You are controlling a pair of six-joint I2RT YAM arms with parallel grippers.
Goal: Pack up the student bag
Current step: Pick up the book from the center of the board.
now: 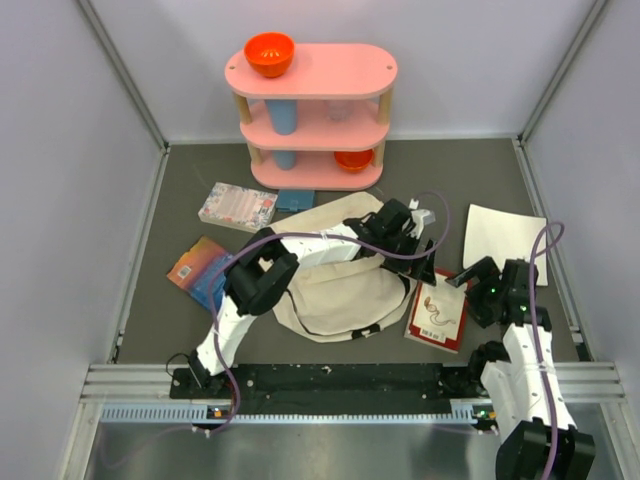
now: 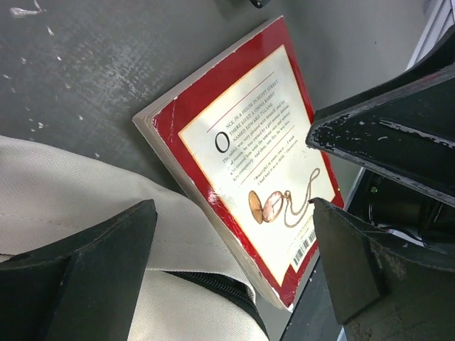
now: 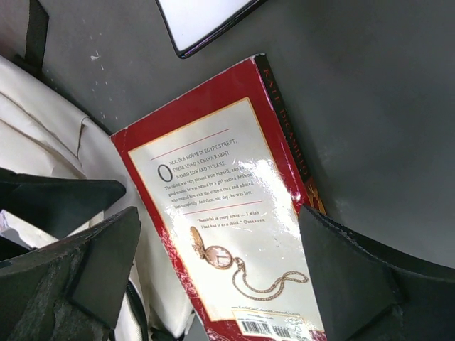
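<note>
The cream student bag [image 1: 335, 290] lies flat in the middle of the mat, its black zipper [image 2: 213, 284] showing in the left wrist view. A red book [image 1: 437, 312] with a pocket-watch picture lies back cover up against the bag's right edge. It also shows in the left wrist view [image 2: 249, 135] and the right wrist view [image 3: 220, 199]. My left gripper [image 1: 418, 260] reaches across the bag and hangs open over the book's left edge [image 2: 234, 249]. My right gripper [image 1: 468, 279] is open and empty, and its fingers straddle the book from above [image 3: 220, 266].
A white sheet [image 1: 503, 235] lies right of the book, its corner in the right wrist view [image 3: 206, 21]. A pink shelf [image 1: 312, 110] at the back holds an orange bowl [image 1: 269, 53] and a blue cup [image 1: 283, 116]. Two books [image 1: 237, 206] [image 1: 200, 268] lie left of the bag.
</note>
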